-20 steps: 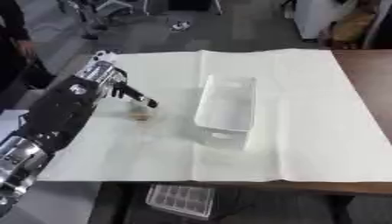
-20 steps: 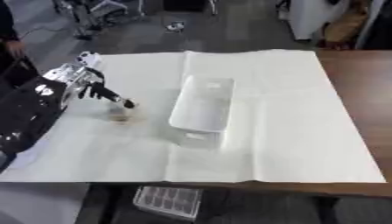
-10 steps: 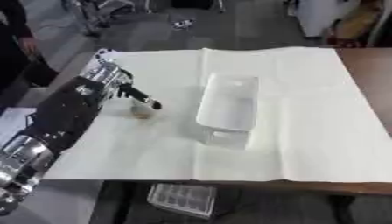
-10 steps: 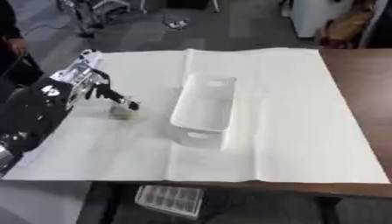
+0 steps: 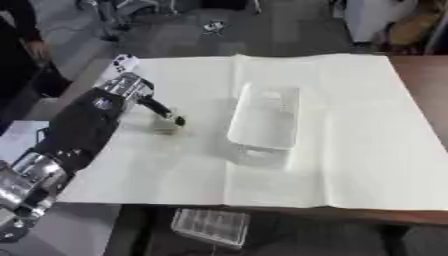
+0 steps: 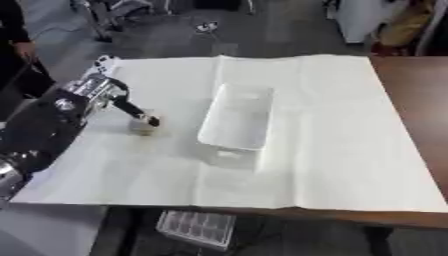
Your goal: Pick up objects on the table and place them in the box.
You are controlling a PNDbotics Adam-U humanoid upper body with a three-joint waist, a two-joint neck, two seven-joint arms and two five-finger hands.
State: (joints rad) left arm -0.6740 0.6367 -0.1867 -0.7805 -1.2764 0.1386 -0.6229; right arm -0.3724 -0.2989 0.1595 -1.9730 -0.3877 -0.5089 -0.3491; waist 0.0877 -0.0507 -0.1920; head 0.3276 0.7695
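Objects for this task come down to one visible item: a small pale, tan-tinted thing [image 5: 166, 126] lying on the white sheet [image 5: 350, 150] that covers the desk [image 5: 429, 75], just left of the clear box [image 5: 265, 118], which looks empty. The robot's left hand [image 5: 131, 92] reaches in from the left edge, and one dark finger [image 5: 164, 112] stretches down to the small thing, its tip at or touching its top. Whether the other fingers are curled around it cannot be told; no closed pinch is visible. The right hand is out of sight.

The likely trouble is a poor hold: with a single fingertip on such a small item, it could skid across the smooth sheet or drop during the lift. The sheet might also bunch under the finger. Carrying toward the box, the arm could bump its near wall and shove the light container aside.
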